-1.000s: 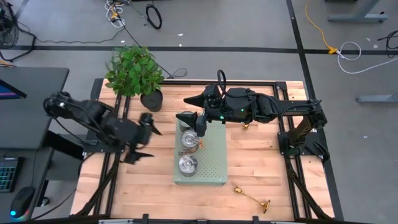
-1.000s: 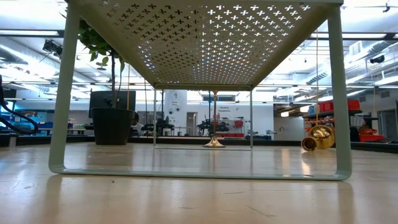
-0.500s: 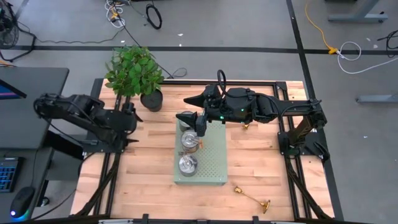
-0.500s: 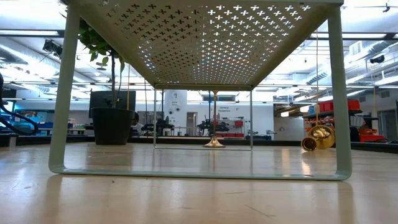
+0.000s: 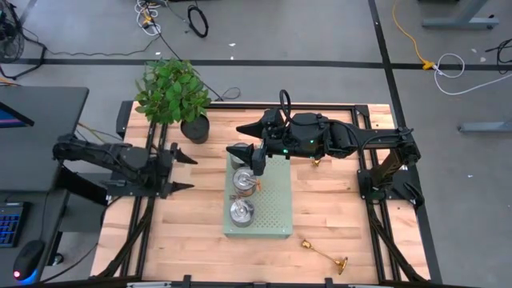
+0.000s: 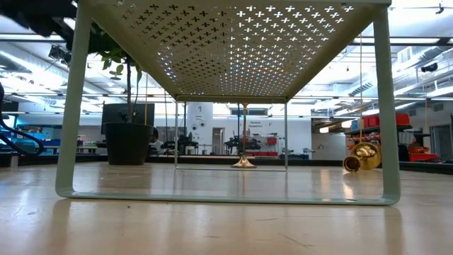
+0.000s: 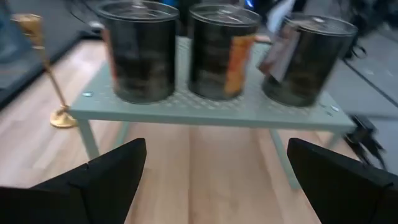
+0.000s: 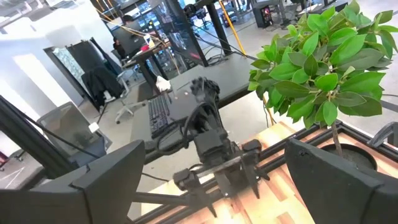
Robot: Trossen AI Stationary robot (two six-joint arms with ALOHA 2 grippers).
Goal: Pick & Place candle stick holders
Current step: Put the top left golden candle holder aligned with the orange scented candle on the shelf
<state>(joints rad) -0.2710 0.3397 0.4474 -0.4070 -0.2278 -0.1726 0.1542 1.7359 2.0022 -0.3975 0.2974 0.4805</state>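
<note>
One brass candlestick [image 5: 324,254] lies on its side on the wood near the table's near right corner. A second candlestick [image 7: 46,74] stands upright on its round base beyond the green rack [image 5: 276,216], partly under my right arm [image 5: 316,162]. A third lies on its side right of the rack's far end. My left gripper [image 5: 186,172] is open and empty, level, left of the rack. My right gripper [image 5: 237,140] is open and empty above the rack's far end.
Three metal cans [image 7: 137,53] stand in a row on the perforated rack [image 7: 205,112]. A potted plant [image 5: 172,92] stands at the table's far left. Bare wood lies to the right of the rack and along the near edge.
My left gripper has drawn back toward the table's left edge, then turned level and now points at the rack. My right arm and the candlesticks have kept still.
</note>
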